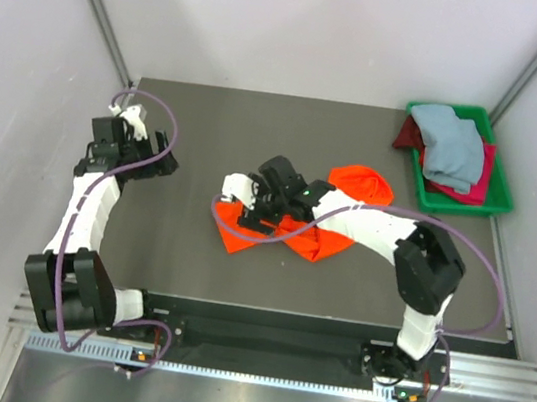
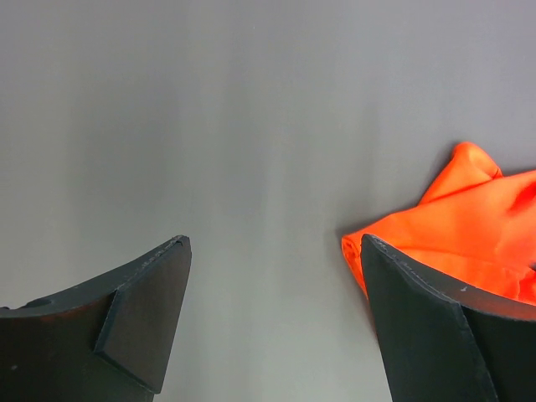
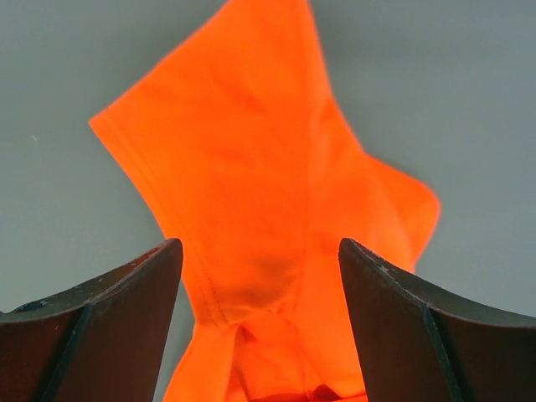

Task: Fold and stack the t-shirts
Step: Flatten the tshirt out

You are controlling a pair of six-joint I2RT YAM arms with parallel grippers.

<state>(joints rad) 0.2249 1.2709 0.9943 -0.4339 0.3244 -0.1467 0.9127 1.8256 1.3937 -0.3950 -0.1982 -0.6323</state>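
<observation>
A: Right pincer (image 3: 258,251) jaws spread wide, gripping nothing; orange t-shirt (image 3: 251,167) lies crumpled directly under and ahead of them
B: left one?
A: left pincer (image 2: 275,243) also open, over bare table (image 2: 209,126); orange edge runs behind one fingertip, contact unclear
B: other shirts?
A: grey-blue t-shirt (image 1: 454,143) on top of dark red t-shirts (image 1: 478,187) in green tray (image 1: 499,203), well apart from both pincers, farther out and to the right of the right pincer
</observation>
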